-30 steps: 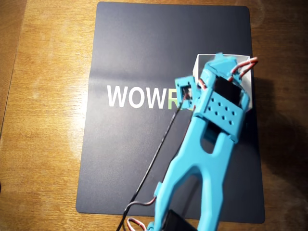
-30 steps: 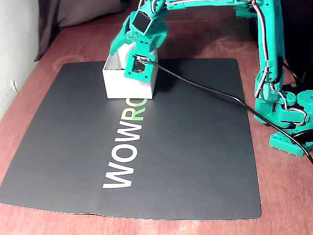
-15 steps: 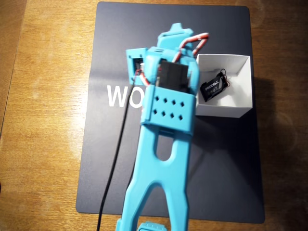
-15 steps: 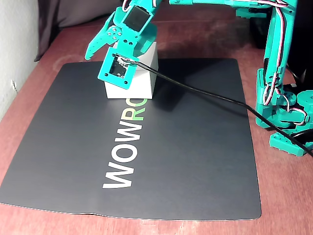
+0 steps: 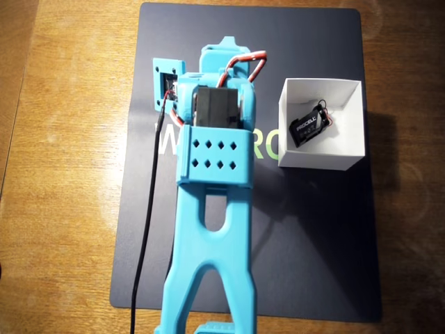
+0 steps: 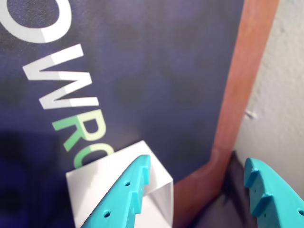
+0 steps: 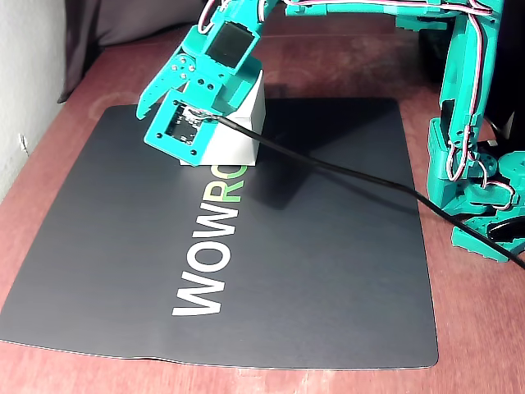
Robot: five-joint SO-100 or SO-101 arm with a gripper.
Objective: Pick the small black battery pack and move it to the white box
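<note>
The small black battery pack with red and black wires lies inside the white box at the right of the dark mat in the overhead view. My teal gripper is open and empty in the wrist view, fingers wide apart, with a corner of the white box under the left finger. In the fixed view the gripper hangs above the mat in front of the white box and hides the box's inside. In the overhead view the arm covers the fingertips.
A dark mat printed "WOWRO" covers the wooden table. A black cable runs from the wrist across the mat to the arm base at the right. A white wall borders the table.
</note>
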